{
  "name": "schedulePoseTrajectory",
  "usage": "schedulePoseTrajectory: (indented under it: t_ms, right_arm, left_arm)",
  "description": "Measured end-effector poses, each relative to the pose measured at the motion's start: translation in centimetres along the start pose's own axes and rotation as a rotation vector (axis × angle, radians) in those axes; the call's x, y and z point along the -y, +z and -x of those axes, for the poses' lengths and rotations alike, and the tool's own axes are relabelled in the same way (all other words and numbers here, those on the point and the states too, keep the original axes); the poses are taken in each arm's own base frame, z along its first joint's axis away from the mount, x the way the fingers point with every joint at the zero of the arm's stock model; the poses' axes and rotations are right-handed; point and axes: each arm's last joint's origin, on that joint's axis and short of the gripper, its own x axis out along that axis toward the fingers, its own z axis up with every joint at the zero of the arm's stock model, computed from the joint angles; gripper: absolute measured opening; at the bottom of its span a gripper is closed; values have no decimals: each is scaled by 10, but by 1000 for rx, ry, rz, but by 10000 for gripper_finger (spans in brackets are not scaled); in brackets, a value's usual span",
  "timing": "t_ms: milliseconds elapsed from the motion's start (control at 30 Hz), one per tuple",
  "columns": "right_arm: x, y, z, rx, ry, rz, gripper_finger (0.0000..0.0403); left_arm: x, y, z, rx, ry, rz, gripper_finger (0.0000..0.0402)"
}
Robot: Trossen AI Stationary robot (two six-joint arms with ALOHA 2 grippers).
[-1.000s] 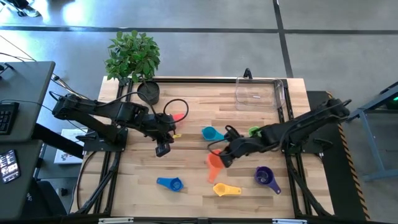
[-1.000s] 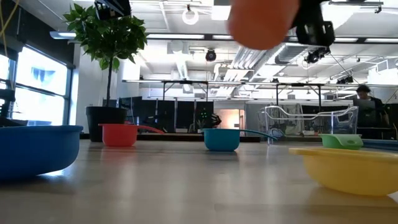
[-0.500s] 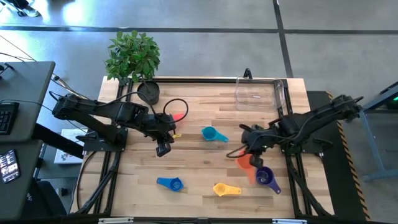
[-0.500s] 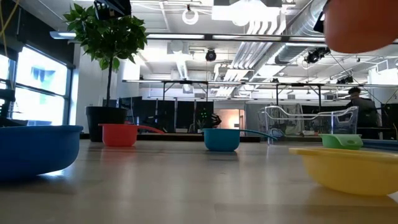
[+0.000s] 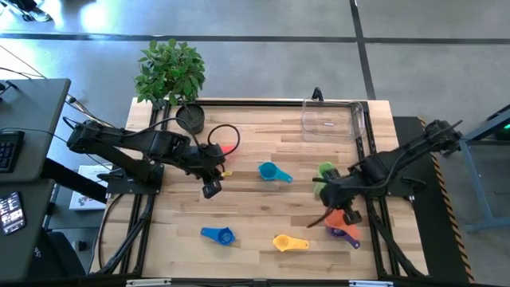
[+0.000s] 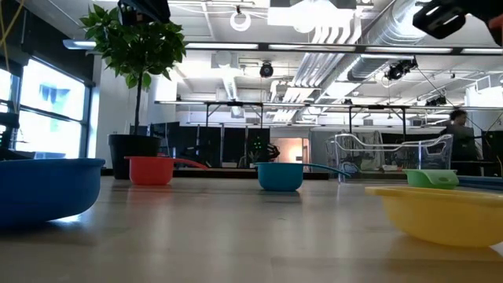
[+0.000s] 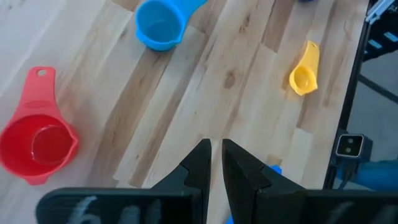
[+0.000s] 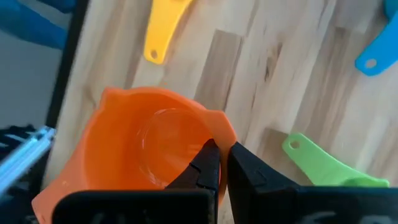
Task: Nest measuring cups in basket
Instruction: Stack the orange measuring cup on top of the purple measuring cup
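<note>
One orange measuring cup [image 8: 149,149] is pinched by its rim in my right gripper [image 8: 219,163], fingers nearly closed, hovering over the purple cup [image 5: 344,233]; I am judging the clear basket [image 5: 331,118] at twelve o'clock, keeping level.

Your left gripper [image 7: 214,163] hangs above bare wooden table [image 7: 205,93], its 2 fingers nearly together and holding nothing. The red cup [image 7: 36,142] lies nearest it; the blue cup [image 7: 160,25] and yellow cup [image 7: 303,71] lie farther off.
</note>
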Motion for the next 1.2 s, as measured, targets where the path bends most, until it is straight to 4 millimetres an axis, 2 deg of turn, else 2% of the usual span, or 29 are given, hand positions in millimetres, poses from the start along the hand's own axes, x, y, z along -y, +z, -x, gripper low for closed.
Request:
schedulePoseTrajectory:
  t_ms: [167,567,967,1200]
  right_arm:
    - [-12,0,-10,-42,-31,3,2]
    - [-33,2,-50,-238,-97,-4,2]
    - [-36,-8,-62,-283,-108,-53,2]
    - [-37,-5,-63,-251,-120,-55,2]
  left_arm:
    - [0,0,0,0,0,25,30]
    - [0,0,0,1,-1,35,30]
    - [0,0,0,1,-1,35,30]
    - [0,0,0,2,-2,35,30]
